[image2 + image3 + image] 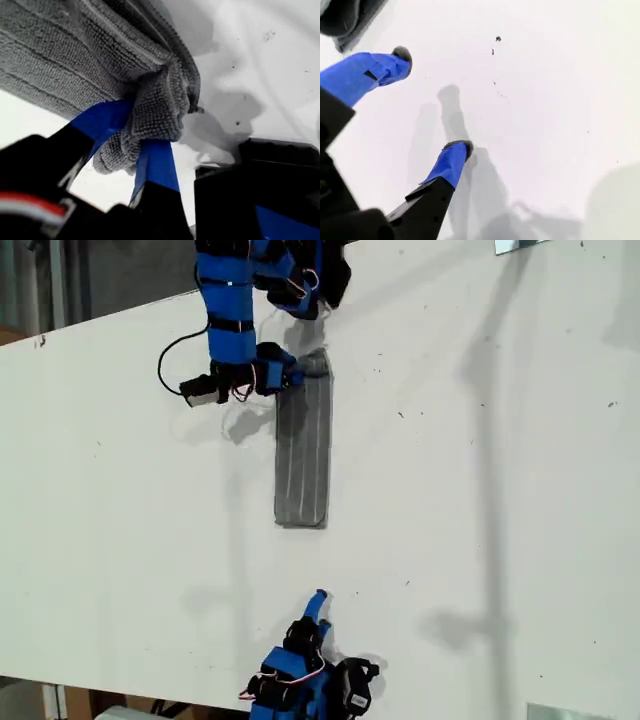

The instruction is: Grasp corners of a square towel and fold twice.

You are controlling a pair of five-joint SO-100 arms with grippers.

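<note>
Towel [303, 455] lies lengthwise between arms, far end in my first pincer [145, 142].

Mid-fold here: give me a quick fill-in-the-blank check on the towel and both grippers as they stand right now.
1. My first gripper is shut on a bunched corner of the ____.
2. My second gripper is open and holds ____.
3. In the exterior view the towel lies as a long narrow ____ on the white table.

Missing words: towel; nothing; strip
</note>
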